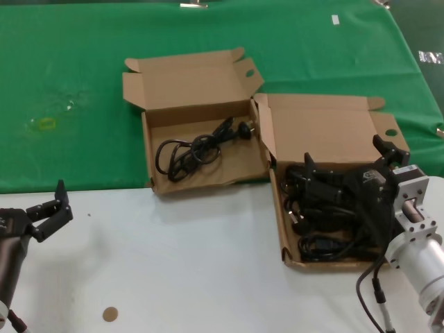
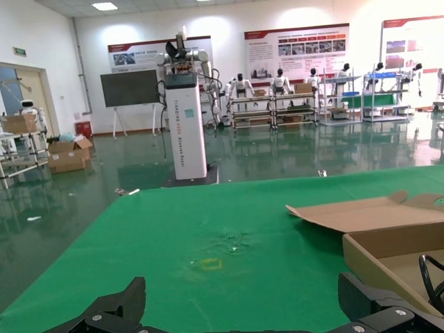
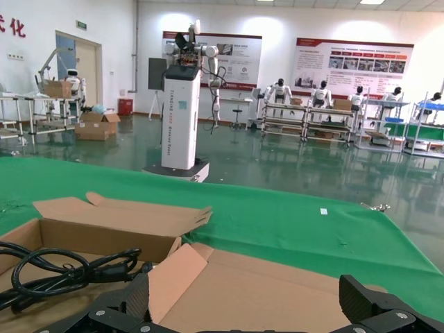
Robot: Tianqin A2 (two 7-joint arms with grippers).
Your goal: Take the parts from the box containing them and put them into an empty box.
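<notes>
The box containing them (image 1: pixel 326 201) sits on the white table (image 1: pixel 194 263), its hinged lid (image 1: pixel 326 128) standing open over the green cloth (image 1: pixel 83 83) and its long axis running left to right along that cloth's edge. Inside it lies a tangled heap of the parts (image 1: pixel 319 222), black cords whose plugs and loops point every way, so no single direction can be read from the pile. The right gripper (image 1: pixel 347 163) hovers over this box with its black fingers (image 1: pixel 309 166) spread wide apart, one near the box's left wall and the other by the lid's round hole (image 1: pixel 390 132); nothing is pinched between them. In the right wrist view the same fingers (image 3: pixel 388 312) frame the open lid. To the left of this box, and touching its lid flap, stands the empty box (image 1: pixel 201 146), also open, though it already holds one cord bundle (image 1: pixel 194 149): its coil lies toward that box's left wall and its plug (image 1: pixel 244 129) points right, toward the full box, so the bundle's long axis runs left to right with a slight slant away from the robot. The left gripper (image 1: pixel 52 211) rests well to the left of both boxes, above the white table, fingers splayed and holding nothing; in the left wrist view its fingertips (image 2: pixel 118 305) are likewise apart.
</notes>
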